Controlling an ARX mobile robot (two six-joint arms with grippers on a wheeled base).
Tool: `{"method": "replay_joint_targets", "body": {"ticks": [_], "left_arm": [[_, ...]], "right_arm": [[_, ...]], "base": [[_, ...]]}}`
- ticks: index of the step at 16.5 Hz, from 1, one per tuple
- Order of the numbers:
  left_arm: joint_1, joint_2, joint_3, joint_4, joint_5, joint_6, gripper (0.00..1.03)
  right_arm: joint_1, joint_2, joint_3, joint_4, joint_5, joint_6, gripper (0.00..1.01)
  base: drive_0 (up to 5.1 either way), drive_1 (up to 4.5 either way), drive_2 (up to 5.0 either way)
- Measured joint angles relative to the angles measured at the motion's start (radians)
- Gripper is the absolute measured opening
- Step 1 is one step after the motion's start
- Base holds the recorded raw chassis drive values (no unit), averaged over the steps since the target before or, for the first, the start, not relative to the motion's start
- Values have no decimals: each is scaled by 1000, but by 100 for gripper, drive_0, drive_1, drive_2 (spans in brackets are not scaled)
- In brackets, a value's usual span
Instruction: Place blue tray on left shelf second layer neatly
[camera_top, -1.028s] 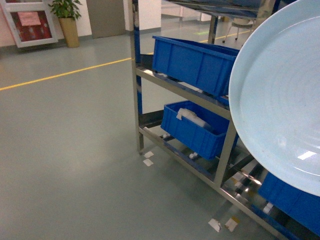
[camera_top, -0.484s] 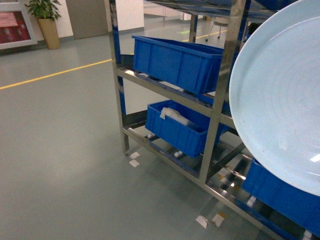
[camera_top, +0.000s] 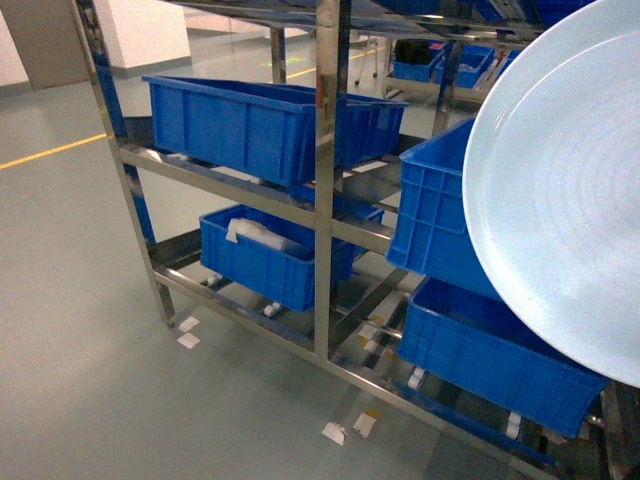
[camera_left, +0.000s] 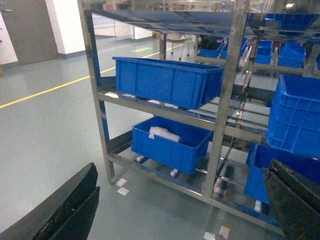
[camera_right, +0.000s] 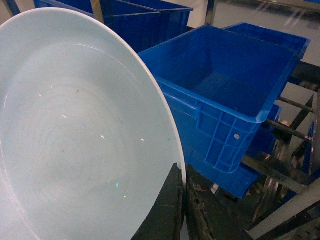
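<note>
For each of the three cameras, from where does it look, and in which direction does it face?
Head: from the robot, slanting down at the steel shelf and its blue crates; the blue tray fills the right side.
Left wrist: behind the open left end effector, facing the shelf; both dark fingers show.
Right wrist: close behind the right end effector, pinching the tray's rim, facing an empty crate.
Shared: head and left wrist both show the lower crate holding a white item.

The blue tray (camera_right: 75, 135) fills the left, tilted. The right end effector (camera_right: 184, 210) pinches its rim, one finger on each side. A deep-blue crate (camera_right: 225, 95) sits just behind the tray.
</note>
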Motion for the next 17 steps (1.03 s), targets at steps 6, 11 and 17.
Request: {"method": "replay_joint_targets", "body": {"ticks": [6,11,17], "left_arm": [[0,0,0,1,-1,0,98],[0,0,0,1,-1,0,98],[2,0,0,-1,-4,0,98]], "right_arm": [[0,0,0,0,-1,0,2],[0,0,0,1,-1,0,2],[1,6,0,0,-5,0,2]], "base": [[-6,210,-221],[-9,421,-439],[-55,16,-127]]}}
